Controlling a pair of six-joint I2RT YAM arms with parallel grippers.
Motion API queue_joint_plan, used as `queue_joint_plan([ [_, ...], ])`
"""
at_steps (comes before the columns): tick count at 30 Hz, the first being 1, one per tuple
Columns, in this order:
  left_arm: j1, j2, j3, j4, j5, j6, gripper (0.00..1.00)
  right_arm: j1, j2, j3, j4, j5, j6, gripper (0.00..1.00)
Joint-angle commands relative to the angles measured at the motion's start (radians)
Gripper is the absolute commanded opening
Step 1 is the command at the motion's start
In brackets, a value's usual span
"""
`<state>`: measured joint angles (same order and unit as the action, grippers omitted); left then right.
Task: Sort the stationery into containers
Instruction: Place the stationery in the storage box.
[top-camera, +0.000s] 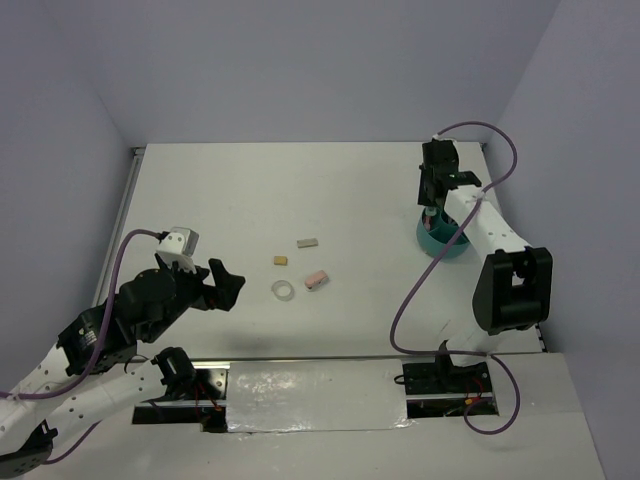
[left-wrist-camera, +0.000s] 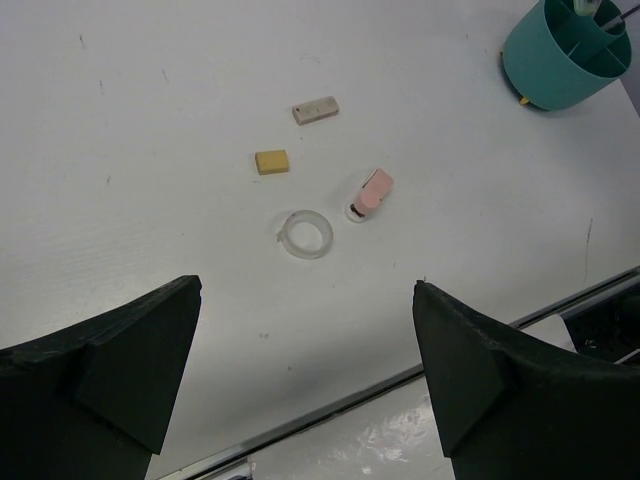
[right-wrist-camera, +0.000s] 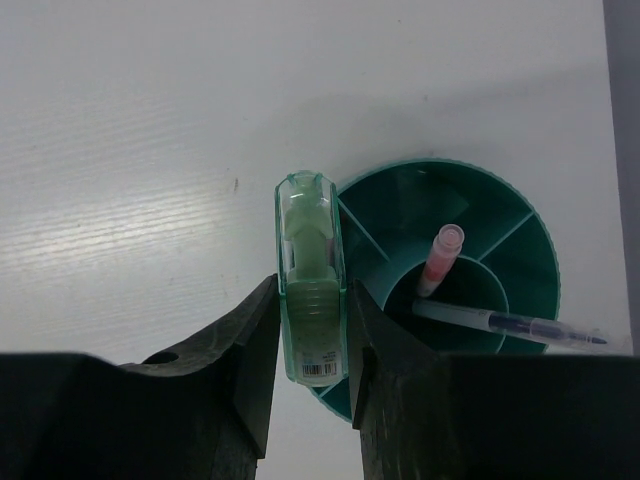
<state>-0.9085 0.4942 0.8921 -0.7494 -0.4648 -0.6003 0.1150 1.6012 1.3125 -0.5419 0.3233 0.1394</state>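
Green block (right-wrist-camera: 310, 250) clamped in right gripper (right-wrist-camera: 311, 290), above teal organiser (right-wrist-camera: 450, 166) rim; left gripper (left-wrist-camera: 305, 288) wide.

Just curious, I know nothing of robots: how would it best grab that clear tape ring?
Probably from straight above. The tape ring lies flat on the table, hole up, so the left claw could drop one finger into the hole, the other outside, pinching the wall. Its low rim offers little sideways.

Bright, even overhead light falls on a white tabletop (top-camera: 350, 190), and the shadows are faint and soft. A glossy strip (top-camera: 310, 395) at its near edge shows glare. Close up, the black fingers (left-wrist-camera: 100, 390) of the left claw (left-wrist-camera: 305, 290) look soft and featureless.
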Motion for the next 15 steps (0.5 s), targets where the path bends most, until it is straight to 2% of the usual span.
queue_joint_plan([
  [1,0.002,0.001,0.001,0.044,0.011,0.027,0.99,-0.006,-0.032,-0.004,0.005,0.046,0.019,0.02],
  [8,0.002,0.000,0.001,0.045,0.015,0.030,0.99,-0.008,-0.033,-0.030,0.014,0.045,0.032,0.07],
  [10,0.002,0.000,0.001,0.045,0.015,0.030,0.99,-0.008,-0.032,-0.033,0.011,0.043,0.037,0.10],
  [11,0.002,0.001,0.001,0.045,0.015,0.030,0.99,-0.008,-0.032,-0.036,0.011,0.043,0.040,0.17],
  [15,0.002,-0.003,-0.001,0.045,0.014,0.030,0.99,-0.008,-0.043,-0.061,0.028,0.042,0.046,0.18],
])
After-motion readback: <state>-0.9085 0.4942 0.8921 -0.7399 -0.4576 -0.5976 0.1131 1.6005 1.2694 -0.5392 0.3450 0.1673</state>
